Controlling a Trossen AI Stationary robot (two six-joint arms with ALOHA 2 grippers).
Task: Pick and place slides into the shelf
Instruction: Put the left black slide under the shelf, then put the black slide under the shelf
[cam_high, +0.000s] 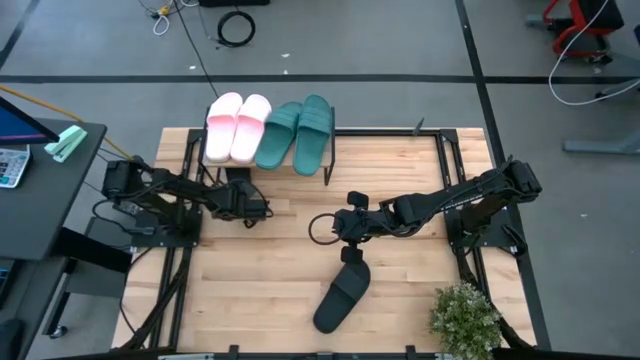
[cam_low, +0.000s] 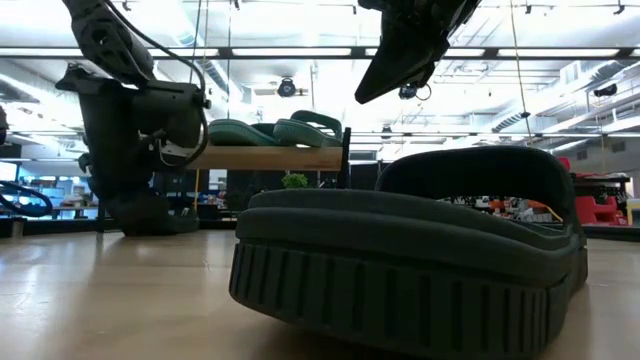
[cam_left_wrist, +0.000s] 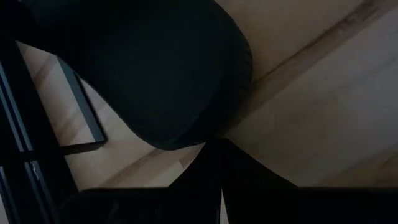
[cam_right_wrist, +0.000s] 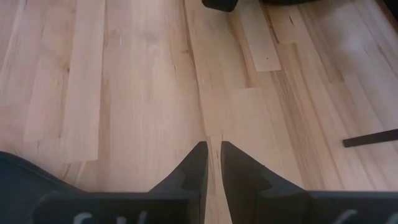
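The shelf (cam_high: 270, 165) stands at the table's far side. A pink pair of slides (cam_high: 237, 127) and a teal pair (cam_high: 295, 133) lie on its plank top; the teal pair (cam_low: 270, 130) also shows in the low view. A black slide (cam_left_wrist: 161, 74) lies on the table by the shelf's black legs (cam_left_wrist: 81, 115). My left gripper (cam_left_wrist: 222, 186) is shut, its tips at that slide's rounded end. Another black slide (cam_high: 340, 295) lies sole-down on the table toward the near edge. My right gripper (cam_right_wrist: 212, 165) hangs above the table just beyond that slide, its fingers a narrow gap apart with nothing between them. My left gripper's shut fingertips (cam_left_wrist: 214, 152) slant down beside the rounded end (cam_left_wrist: 186, 140) of the black slide by the shelf. I cannot tell whether they touch it. The slide lies flat on the table.
A small potted plant (cam_high: 465, 315) stands at the table's near right corner. A black cable loop (cam_high: 320, 228) hangs beside my right gripper. Bare wood shows at the table's near left (cam_high: 230, 290). A dark side table (cam_high: 40, 190) stands off the left edge.
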